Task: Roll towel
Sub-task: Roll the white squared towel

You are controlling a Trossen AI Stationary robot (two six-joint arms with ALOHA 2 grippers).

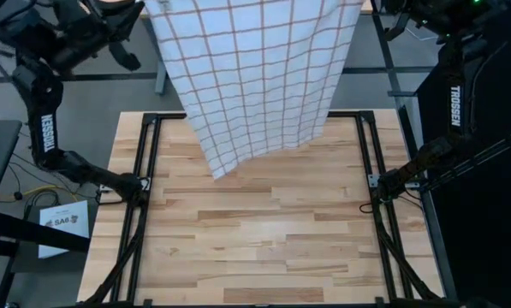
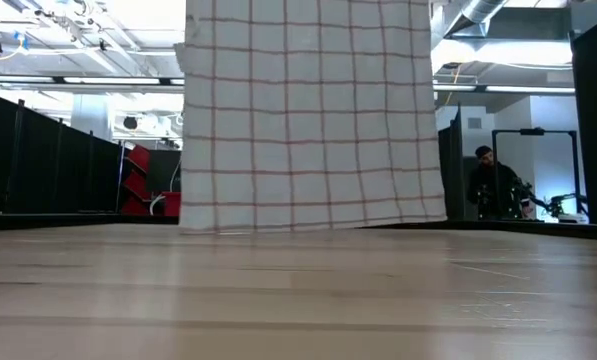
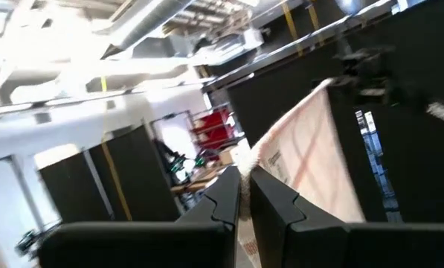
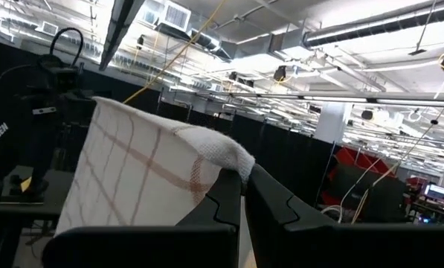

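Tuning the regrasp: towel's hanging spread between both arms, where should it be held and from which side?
Keep the two top corners. The towel hangs flat, its bottom hem near the table. Left end effector and right end effector each pinch a corner from the outer edge.

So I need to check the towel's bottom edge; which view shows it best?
Low view: the towel hangs flat, bottom edge just at the table. High view foreshortens it from above. Wrist views show only top corners pinched by the left gripper and right gripper.

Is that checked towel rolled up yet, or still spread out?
Spread out, not rolled. The towel hangs flat like a curtain, held at its top corners by the left gripper and right gripper, its bottom edge just above the table.
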